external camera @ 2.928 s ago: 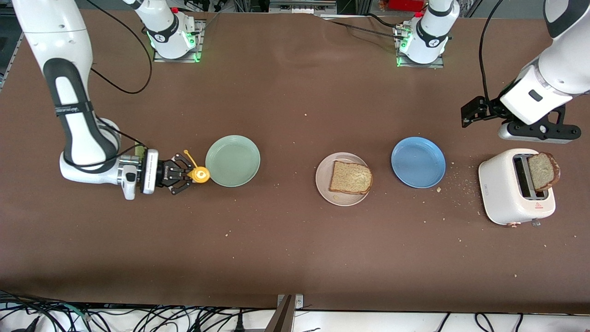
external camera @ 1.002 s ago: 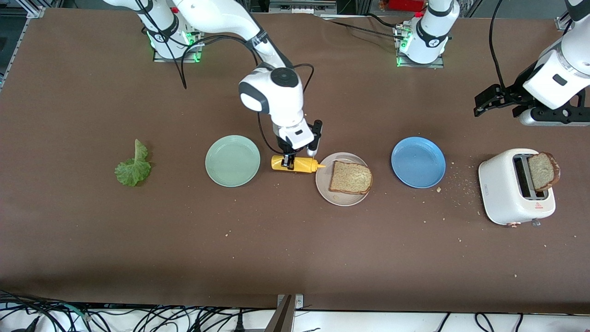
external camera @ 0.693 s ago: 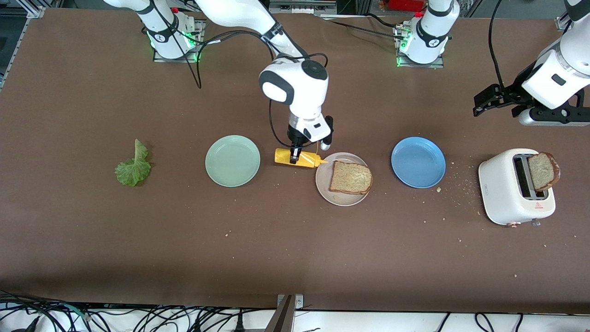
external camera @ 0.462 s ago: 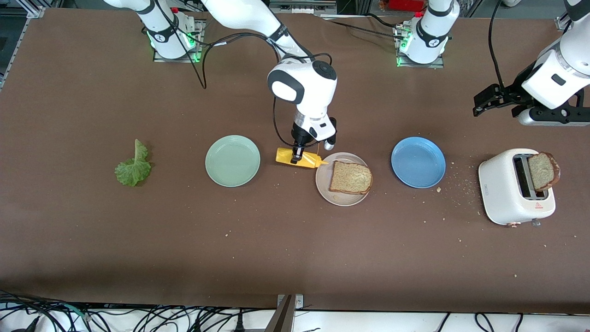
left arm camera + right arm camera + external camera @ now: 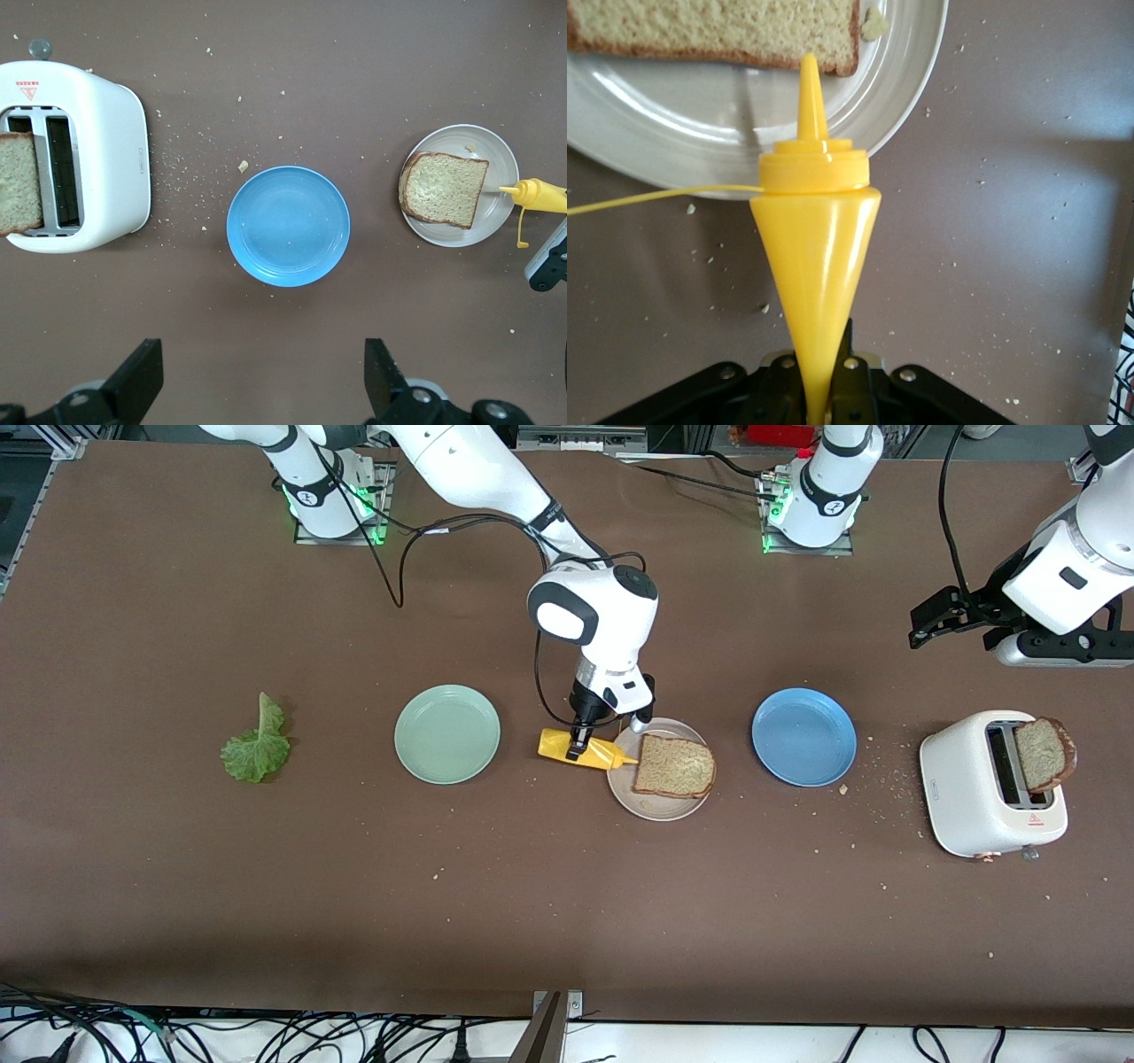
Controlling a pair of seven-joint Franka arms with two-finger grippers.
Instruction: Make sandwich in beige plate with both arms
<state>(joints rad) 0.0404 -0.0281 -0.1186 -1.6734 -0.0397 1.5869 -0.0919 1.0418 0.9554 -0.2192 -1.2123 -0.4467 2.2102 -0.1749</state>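
Right now our right gripper (image 5: 580, 746) clenches a yellow bottle (image 5: 585, 749), nozzle over the beige plate (image 5: 657, 804) with one bread slice (image 5: 675, 766). Squeezing early could miss the bread. Our left gripper (image 5: 939, 618) waits open above the toaster (image 5: 979, 797).

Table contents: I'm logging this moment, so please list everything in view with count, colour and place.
beige plate: one, pale beige, mid-table between the other two plates.
bread slice: one, brown, on the beige plate.
second bread slice: one, brown, sticking up from the toaster.
toaster: one, white, at the left arm's end.
blue plate: one, between beige plate and toaster.
green plate: one, mint, toward the right arm's end.
lettuce leaf: one, green, at the right arm's end.
sauce bottle: one, yellow, nozzle over the beige plate's rim.
right gripper: shut on the sauce bottle.
left gripper: open, waiting above the table near the toaster.
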